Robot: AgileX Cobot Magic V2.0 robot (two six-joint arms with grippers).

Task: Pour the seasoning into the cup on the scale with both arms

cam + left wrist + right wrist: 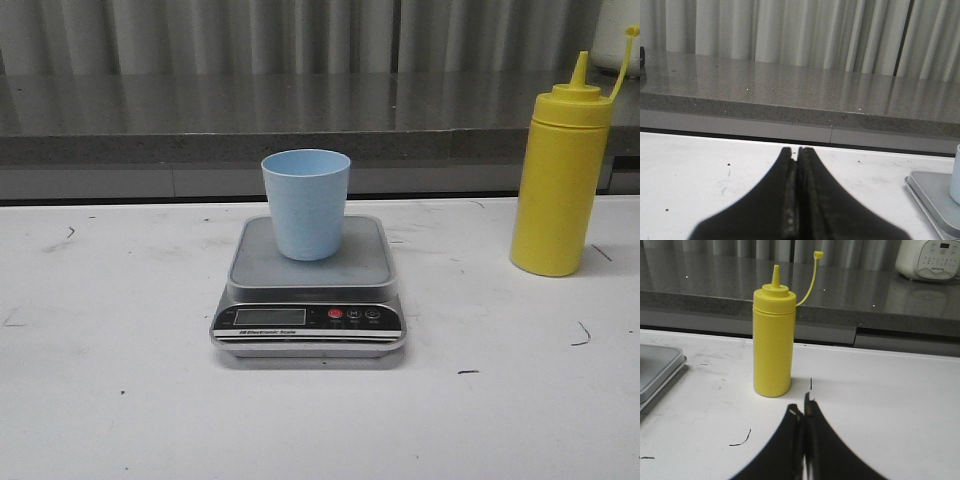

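Note:
The pale blue cup point(306, 203) stands upright on the silver scale point(308, 285) at the table's middle. The yellow seasoning bottle point(558, 180) stands upright at the right, its tip cover hanging off on its tether. Neither arm shows in the front view. In the left wrist view my left gripper point(797, 150) is shut and empty, high over the table, with the scale's corner point(935, 197) and the cup's edge point(955, 175) off to one side. In the right wrist view my right gripper point(802, 407) is shut and empty, a short way in front of the bottle point(772, 342).
A grey stone counter point(300, 120) runs behind the white table point(120, 380), with pale curtains above. A white appliance point(929, 259) sits on the counter beyond the bottle. Small black marks point(741, 438) dot the tabletop.

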